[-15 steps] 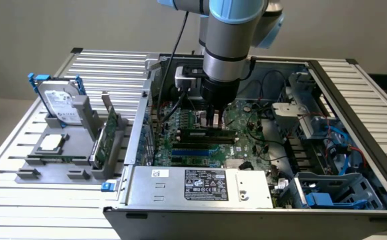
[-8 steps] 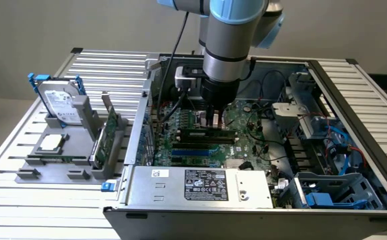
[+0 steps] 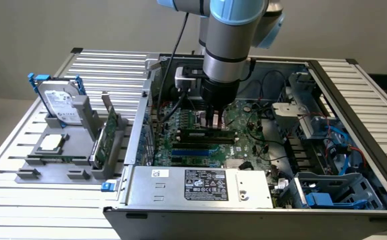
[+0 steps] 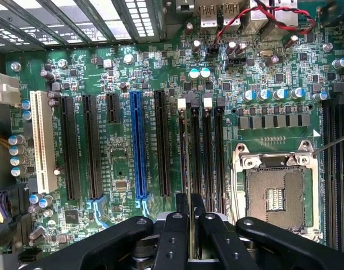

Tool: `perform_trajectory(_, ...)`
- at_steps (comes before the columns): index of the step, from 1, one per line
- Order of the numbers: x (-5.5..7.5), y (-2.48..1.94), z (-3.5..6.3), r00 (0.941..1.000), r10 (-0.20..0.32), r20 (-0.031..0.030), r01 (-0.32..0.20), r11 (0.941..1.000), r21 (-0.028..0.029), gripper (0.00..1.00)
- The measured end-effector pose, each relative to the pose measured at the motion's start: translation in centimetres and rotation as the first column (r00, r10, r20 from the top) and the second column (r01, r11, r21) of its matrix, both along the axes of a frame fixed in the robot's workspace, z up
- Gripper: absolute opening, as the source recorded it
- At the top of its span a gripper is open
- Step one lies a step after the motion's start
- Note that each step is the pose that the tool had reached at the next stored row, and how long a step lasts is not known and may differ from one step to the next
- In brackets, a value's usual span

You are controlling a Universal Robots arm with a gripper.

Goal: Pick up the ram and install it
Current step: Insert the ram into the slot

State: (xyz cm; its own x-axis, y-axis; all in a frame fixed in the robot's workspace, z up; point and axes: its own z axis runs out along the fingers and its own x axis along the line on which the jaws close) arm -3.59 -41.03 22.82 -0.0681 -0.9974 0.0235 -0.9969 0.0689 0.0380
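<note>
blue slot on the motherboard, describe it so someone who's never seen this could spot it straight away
Inside the open grey metal computer case, find the green motherboard. A row of long parallel slots runs between the white plastic slot and the silver square processor socket. The long blue slot is the only blue one there; its neighbours are black.

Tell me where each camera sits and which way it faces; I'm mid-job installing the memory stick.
Exterior view: off the arm, above the open computer case, looking down into it and over the slatted table; the arm reaches down from the picture's top.
Wrist view: on the wrist, facing down onto the motherboard; the black jaws show in front of it.
Shared: the motherboard, its slots, and the jaws closed on the memory stick above them.
</note>
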Motion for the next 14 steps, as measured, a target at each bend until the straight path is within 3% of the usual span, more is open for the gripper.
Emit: perform_trajectory(14, 0.02, 0.0, -0.28, 1.0, 0.008, 0.0, -0.008, 1.0, -0.0013, 0.14)
